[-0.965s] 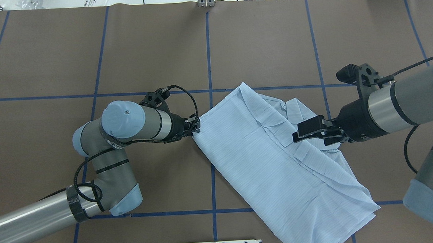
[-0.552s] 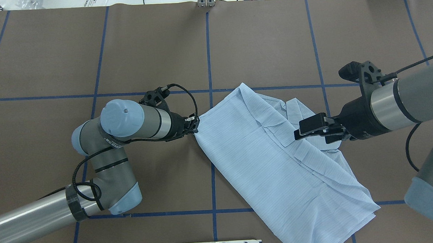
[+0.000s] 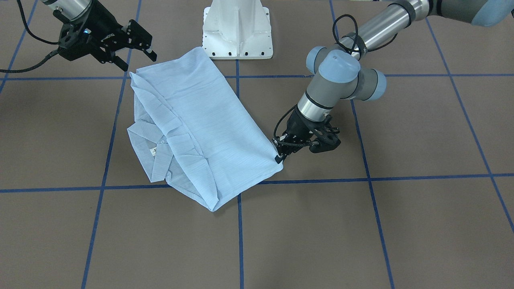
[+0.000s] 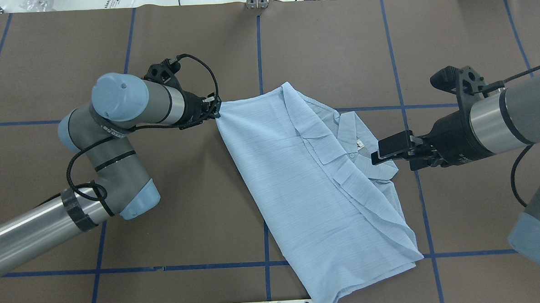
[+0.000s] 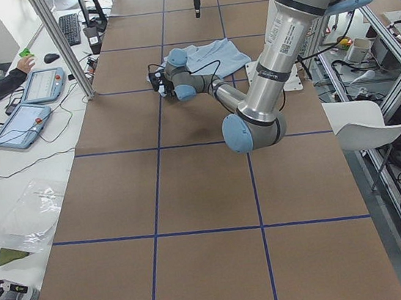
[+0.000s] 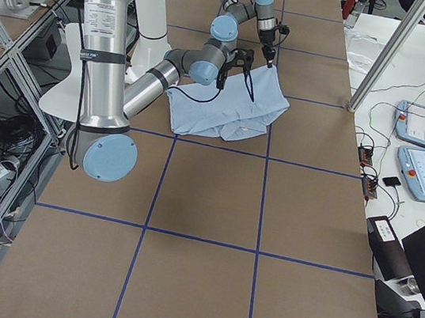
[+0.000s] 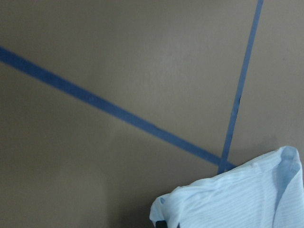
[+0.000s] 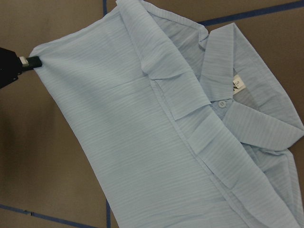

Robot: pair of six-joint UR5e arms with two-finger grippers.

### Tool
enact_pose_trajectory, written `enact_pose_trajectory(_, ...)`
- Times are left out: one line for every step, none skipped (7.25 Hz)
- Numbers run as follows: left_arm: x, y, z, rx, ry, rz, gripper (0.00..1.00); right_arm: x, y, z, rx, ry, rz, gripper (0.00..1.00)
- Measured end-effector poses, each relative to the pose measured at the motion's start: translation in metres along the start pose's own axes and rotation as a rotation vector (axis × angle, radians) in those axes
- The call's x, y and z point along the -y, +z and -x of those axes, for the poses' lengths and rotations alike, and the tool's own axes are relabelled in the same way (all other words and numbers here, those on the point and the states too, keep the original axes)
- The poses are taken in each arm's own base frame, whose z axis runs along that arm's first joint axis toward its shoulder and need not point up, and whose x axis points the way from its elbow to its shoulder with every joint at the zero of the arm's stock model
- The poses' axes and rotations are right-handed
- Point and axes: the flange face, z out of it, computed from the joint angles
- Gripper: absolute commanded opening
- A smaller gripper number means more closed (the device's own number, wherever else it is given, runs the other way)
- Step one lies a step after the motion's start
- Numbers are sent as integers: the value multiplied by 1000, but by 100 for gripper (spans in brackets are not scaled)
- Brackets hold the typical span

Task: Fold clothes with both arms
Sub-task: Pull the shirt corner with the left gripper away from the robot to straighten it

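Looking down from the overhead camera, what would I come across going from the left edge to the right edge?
Silver-grey tubular left arm with light blue joint caps → its black two-finger left gripper, shut on a shirt corner → thin light blue striped shirt → black right gripper, open → silver-grey right arm.

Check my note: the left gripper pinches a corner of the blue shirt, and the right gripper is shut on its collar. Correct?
Not quite. The left gripper does pinch a corner of the shirt, but the right gripper is open and holds nothing; it hangs near the collar. The front-facing view shows its jaws apart.
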Motion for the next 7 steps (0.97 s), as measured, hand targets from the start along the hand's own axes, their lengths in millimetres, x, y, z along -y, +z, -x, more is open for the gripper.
enact_pose_trajectory(26, 13, -12, 17, 3, -32, 0, 2, -2, 0, 0, 2, -5, 100)
enact_pose_trajectory(47, 31, -28, 27, 6, -59, 0, 3, -3, -1, 1, 3, -10, 100)
enact_pose_trajectory(62, 46, -43, 15, 14, -95, 0, 5, -5, -1, 1, 5, -16, 100)
enact_pose_trajectory(73, 58, -54, -6, 24, -131, 0, 6, -6, -1, 0, 5, -21, 100)
enact_pose_trajectory(82, 66, -59, -33, 34, -160, 0, 6, -6, -1, 1, 5, -25, 100)
enact_pose_trajectory(92, 72, -61, -55, 44, -192, 0, 7, -6, -1, 1, 3, -30, 100)
enact_pose_trajectory(99, 76, -62, -61, 59, -226, 0, 8, -6, 0, -1, 2, -39, 100)
